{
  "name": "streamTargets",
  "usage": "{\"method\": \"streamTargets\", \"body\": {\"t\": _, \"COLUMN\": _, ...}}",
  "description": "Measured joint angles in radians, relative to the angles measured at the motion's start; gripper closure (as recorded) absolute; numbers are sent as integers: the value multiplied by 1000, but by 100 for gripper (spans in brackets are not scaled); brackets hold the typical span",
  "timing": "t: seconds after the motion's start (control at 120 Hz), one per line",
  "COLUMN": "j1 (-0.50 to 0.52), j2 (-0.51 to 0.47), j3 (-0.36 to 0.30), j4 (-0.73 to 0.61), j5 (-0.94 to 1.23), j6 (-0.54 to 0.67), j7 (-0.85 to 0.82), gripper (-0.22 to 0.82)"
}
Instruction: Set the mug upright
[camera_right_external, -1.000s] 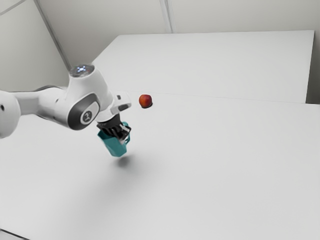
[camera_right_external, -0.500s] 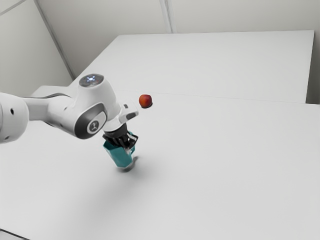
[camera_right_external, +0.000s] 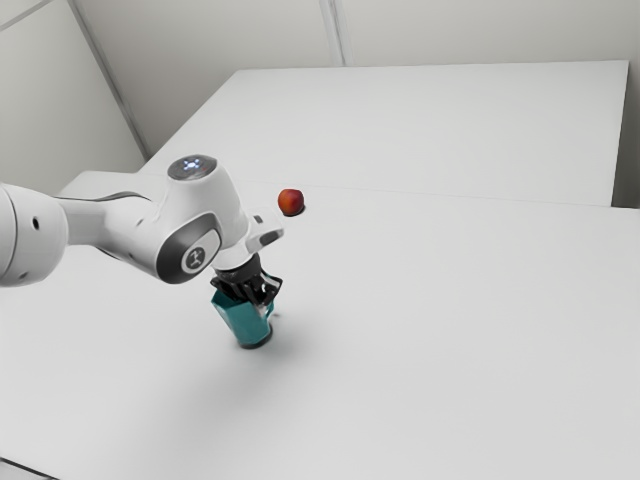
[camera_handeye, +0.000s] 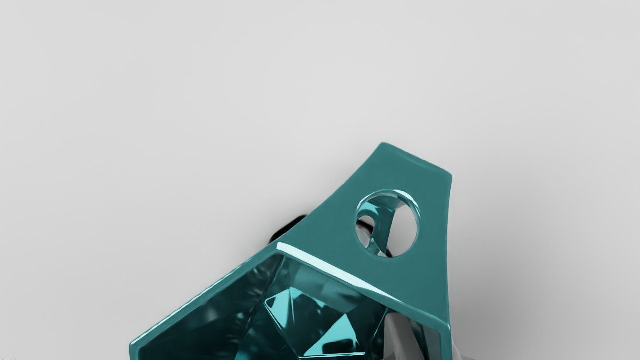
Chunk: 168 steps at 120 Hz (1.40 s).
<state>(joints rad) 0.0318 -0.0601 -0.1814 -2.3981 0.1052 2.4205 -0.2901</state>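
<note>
We had our black two-finger gripper (camera_right_external: 263, 303) pitched downward at a slant, the white arm (camera_right_external: 205, 222) reaching in from the exterior view's left and bending down at the wrist. We were pinching the wall of the teal, faceted, glossy mug (camera_right_external: 243, 322), one gray finger (camera_handeye: 402, 340) inside its mouth. The mug leaned only slightly, mouth up, its base low over the smooth white table (camera_right_external: 450, 350); we could not tell whether they touched. Its broad handle (camera_handeye: 434, 225) had a round hole. A round red apple (camera_right_external: 291, 202) sat well apart.
</note>
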Motion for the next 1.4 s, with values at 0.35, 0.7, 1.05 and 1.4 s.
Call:
{"method": "streamTargets", "body": {"t": 0.35, "j1": -5, "j2": 14, "j3": 0, "j4": 0, "j5": -1, "j6": 8, "j7": -26, "gripper": 77}}
{"method": "streamTargets", "body": {"t": 0.7, "j1": -13, "j2": -13, "j3": 0, "j4": -1, "j5": -9, "j6": 10, "j7": -29, "gripper": 39}}
{"method": "streamTargets", "body": {"t": 1.05, "j1": -21, "j2": -90, "j3": 0, "j4": 6, "j5": -13, "j6": -14, "j7": -30, "gripper": 9}}
{"method": "streamTargets", "body": {"t": 1.4, "j1": -21, "j2": -45, "j3": -13, "j4": 309, "j5": -24, "j6": -286, "j7": -26, "gripper": 4}}
